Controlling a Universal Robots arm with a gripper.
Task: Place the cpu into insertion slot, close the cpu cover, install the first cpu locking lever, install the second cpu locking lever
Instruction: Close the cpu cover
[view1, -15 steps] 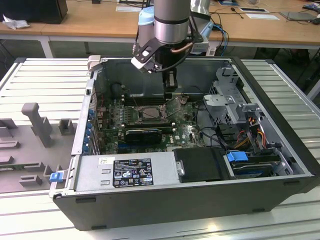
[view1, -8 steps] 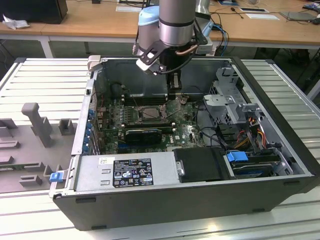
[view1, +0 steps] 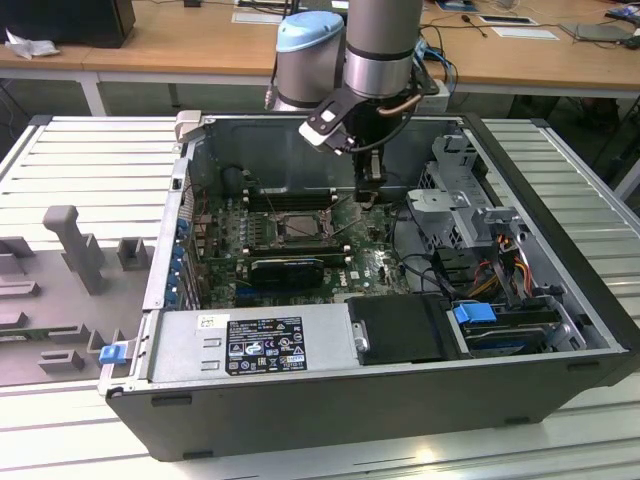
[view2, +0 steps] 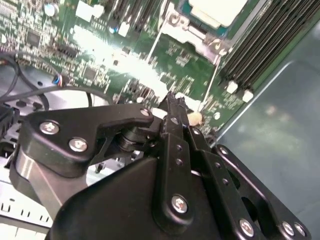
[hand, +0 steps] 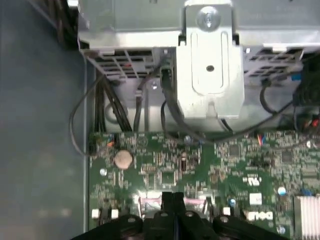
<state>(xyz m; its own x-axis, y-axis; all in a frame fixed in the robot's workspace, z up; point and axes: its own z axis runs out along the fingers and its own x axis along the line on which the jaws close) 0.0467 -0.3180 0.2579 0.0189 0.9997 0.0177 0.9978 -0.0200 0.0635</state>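
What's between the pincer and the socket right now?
In the second wrist view, green board with small parts and a thin metal rod lie between the pincer and the socket.

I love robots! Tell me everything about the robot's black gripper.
The gripper is black, built of linked bars held by silver screws. Its two fingers are pressed together with nothing seen between them. It points down inside the open computer case, close above the green circuit board, on the exterior view's right of the insertion slot.
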